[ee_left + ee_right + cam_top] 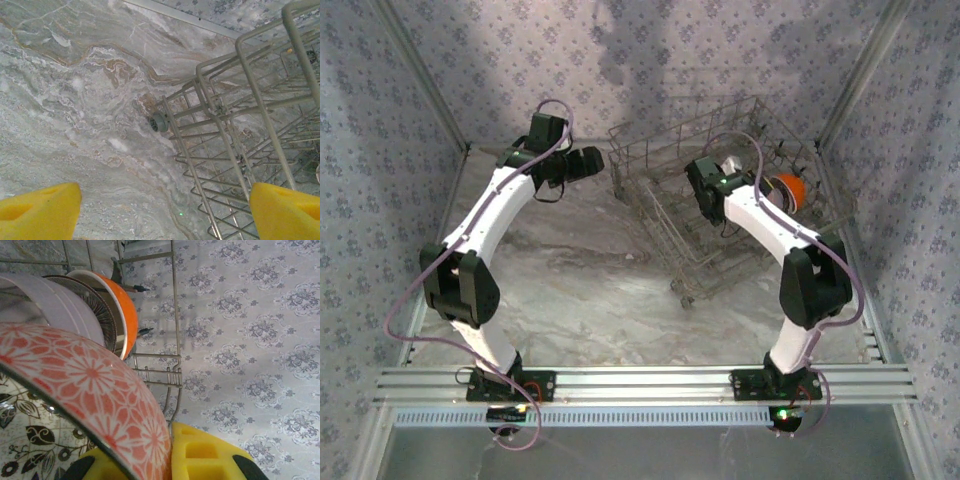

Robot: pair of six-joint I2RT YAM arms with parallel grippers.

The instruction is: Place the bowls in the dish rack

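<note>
Three bowls stand on edge in the rack (175, 315): lavender bowl (55, 300), patterned bowl (102, 315), orange bowl (127, 315), side by side. Just beside them the right claw (160, 460) is clenched on the rim of the pink bowl (90, 385). Left claw (165, 210) hangs spread wide above the table (75, 100), just outside the rack's corner.

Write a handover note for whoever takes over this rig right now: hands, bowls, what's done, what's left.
Left hand: open, empty, over the table beside the rack.
Right hand: shut on the pink bowl at its rim, reaching into the rack.
Done: orange bowl, dark-patterned bowl and pale bowl stand on edge in the rack.
Left: seat the pink bowl beside them and let go, then check for any others.
</note>
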